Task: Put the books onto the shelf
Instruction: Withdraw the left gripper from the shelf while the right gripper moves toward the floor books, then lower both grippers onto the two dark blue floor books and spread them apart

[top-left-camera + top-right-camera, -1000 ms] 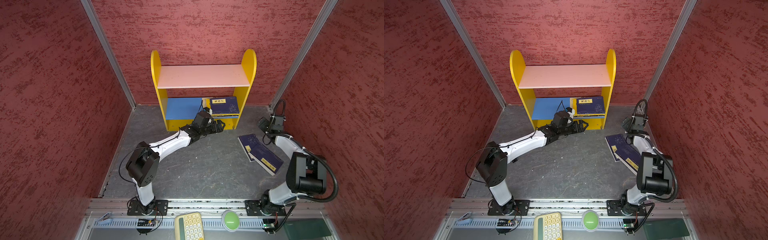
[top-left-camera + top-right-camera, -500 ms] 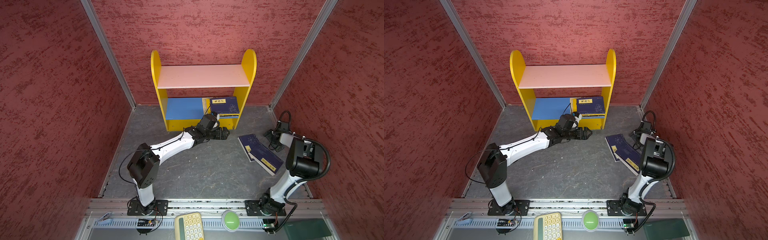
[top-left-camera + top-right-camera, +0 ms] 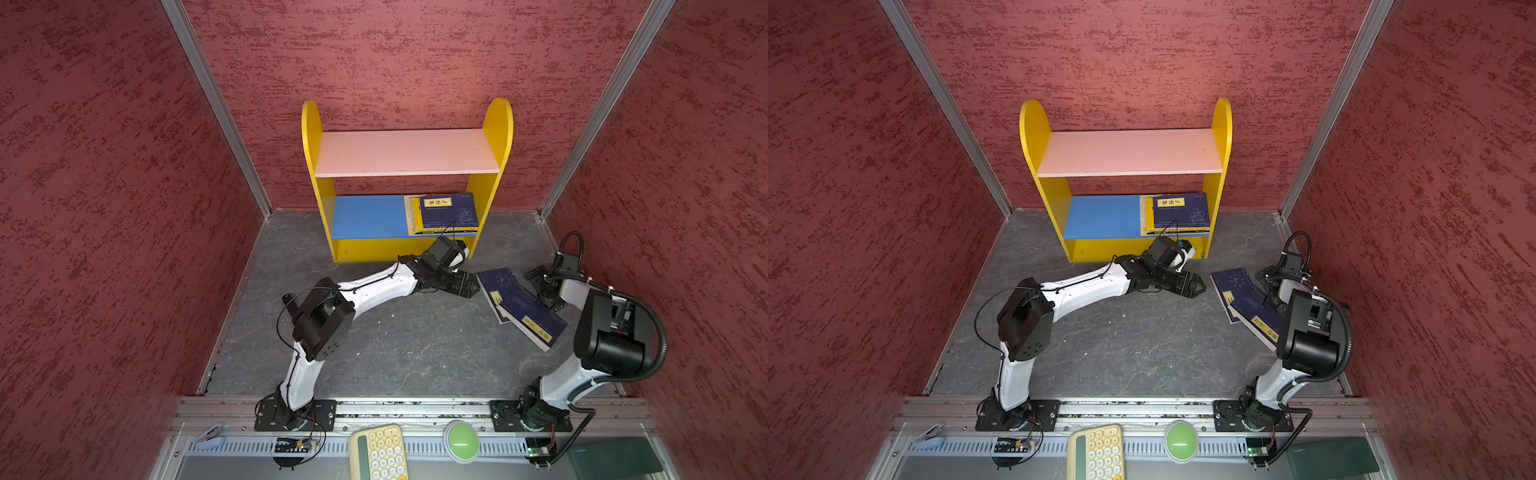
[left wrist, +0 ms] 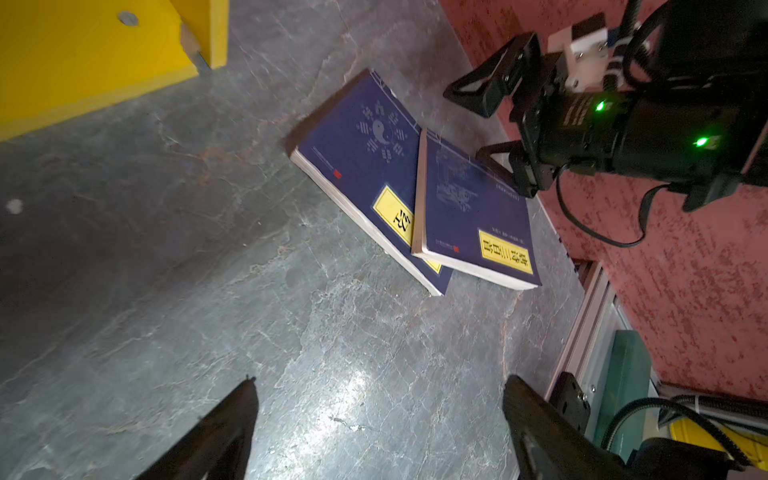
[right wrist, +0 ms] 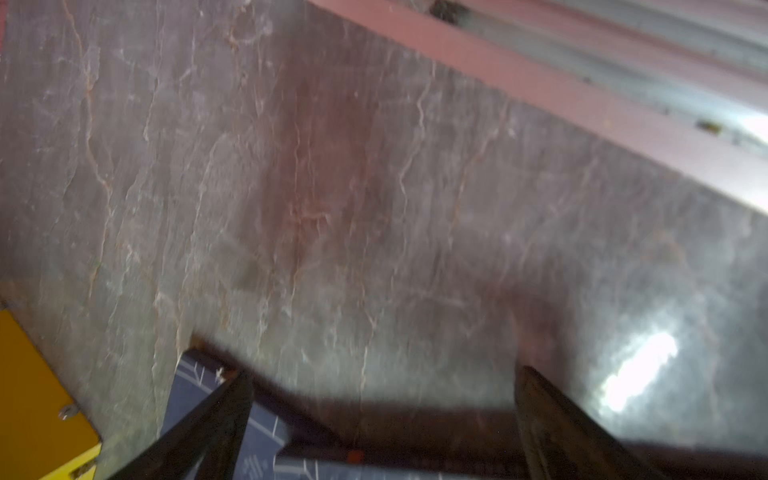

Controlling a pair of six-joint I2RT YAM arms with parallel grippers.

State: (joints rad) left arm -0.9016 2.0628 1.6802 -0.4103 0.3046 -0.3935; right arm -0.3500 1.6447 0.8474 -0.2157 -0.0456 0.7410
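The left end effector (image 3: 469, 286), fingers wide apart and empty, has moved from the shelf (image 3: 490, 124) front toward the two navy books (image 3: 521, 307) overlapping on the table (image 3: 395, 332). The right end effector (image 3: 542, 289) (also spread, holding nothing) has drawn back just beside them on the right. Other books (image 3: 451, 210) lie stacked on the blue lower board (image 3: 365, 216).

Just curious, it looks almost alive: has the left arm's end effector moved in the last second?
Yes. The left end effector has slid away from the shelf, rightward toward the two navy books on the floor.
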